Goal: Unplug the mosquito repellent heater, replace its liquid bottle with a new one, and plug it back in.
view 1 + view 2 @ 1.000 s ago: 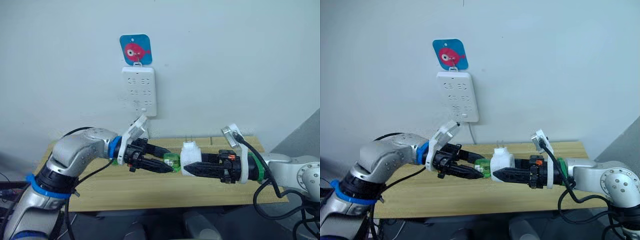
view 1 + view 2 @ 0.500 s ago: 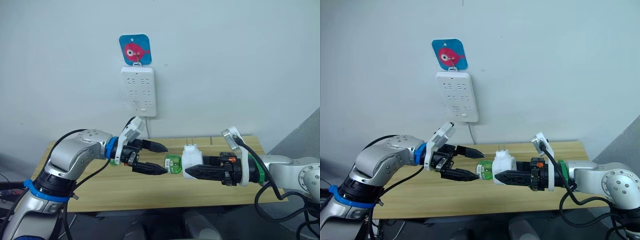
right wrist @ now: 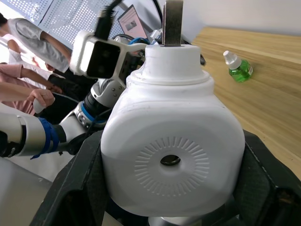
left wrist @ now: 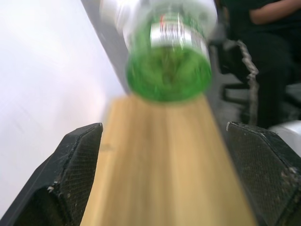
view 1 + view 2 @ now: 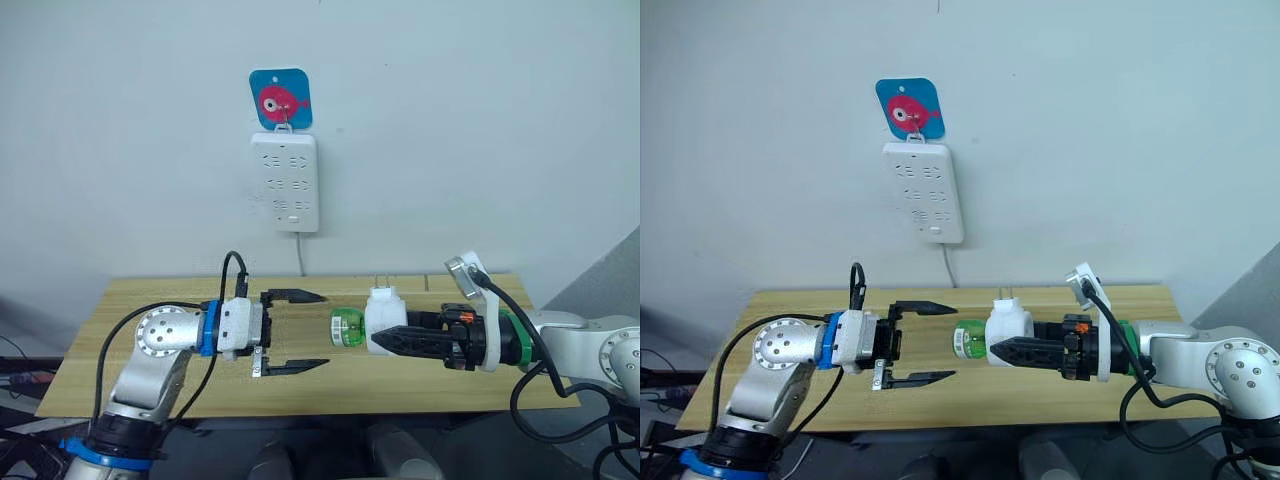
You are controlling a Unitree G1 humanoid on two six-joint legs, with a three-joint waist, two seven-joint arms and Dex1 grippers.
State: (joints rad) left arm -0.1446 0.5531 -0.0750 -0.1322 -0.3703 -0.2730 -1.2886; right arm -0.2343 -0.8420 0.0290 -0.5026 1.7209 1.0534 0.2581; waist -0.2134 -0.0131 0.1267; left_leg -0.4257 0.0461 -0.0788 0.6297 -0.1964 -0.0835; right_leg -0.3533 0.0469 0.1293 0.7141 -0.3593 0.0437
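The white mosquito repellent heater (image 5: 384, 306) hangs above the table with my right gripper (image 5: 392, 335) shut on its body. Its two metal prongs point up. A green liquid bottle (image 5: 345, 326) sticks out of the heater sideways, toward my left gripper (image 5: 298, 331). That gripper is open wide, a short gap away from the bottle, with nothing between its fingers. In the left wrist view the bottle's green base (image 4: 168, 75) faces me. In the right wrist view the heater's round vent (image 3: 170, 160) faces me, and a second green bottle (image 3: 237, 67) with a white cap lies on the table.
A tall white power strip (image 5: 285, 182) hangs on the wall under a blue fish hook (image 5: 280, 99), its cord dropping behind the wooden table (image 5: 160, 300). People (image 3: 33, 52) show in the right wrist view's background.
My left gripper let go of the green bottle, opened wide and drew back to the left while its arm swung down. The right gripper kept the heater nearly still.
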